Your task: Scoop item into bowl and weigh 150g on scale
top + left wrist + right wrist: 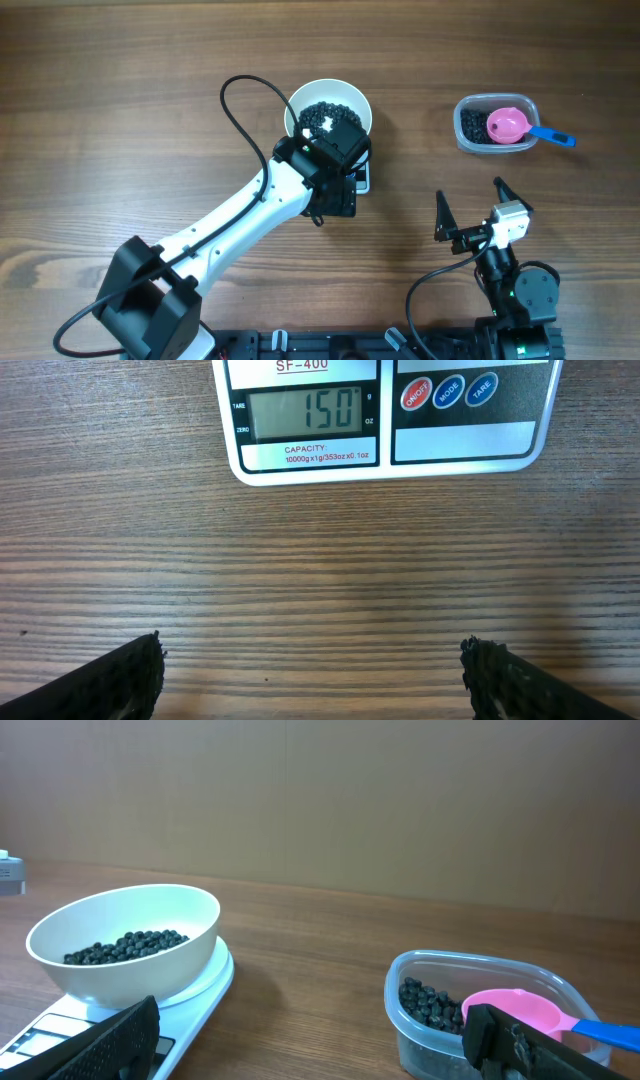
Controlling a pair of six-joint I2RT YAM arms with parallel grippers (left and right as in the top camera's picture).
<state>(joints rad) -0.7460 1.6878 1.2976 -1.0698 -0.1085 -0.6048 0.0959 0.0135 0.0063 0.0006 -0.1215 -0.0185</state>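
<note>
The white bowl [352, 100] stands on the scale [470, 440] and holds a layer of the black item [322, 114]. The scale's display [305, 410] reads 150. My left gripper [313, 652] hovers open just in front of the scale, above bare wood, with nothing between its fingers [128, 672]. In the overhead view the left gripper [335, 185] covers most of the scale. My right gripper [470, 192] stands open near the front right, empty. From its wrist view I see the bowl [150, 970] on the scale [205, 988] to the left.
A clear plastic tub [468, 128] at the back right holds more black pieces [430, 1003] and a pink scoop [507, 125] with a blue handle [552, 137]. A black cable [235, 105] loops left of the bowl.
</note>
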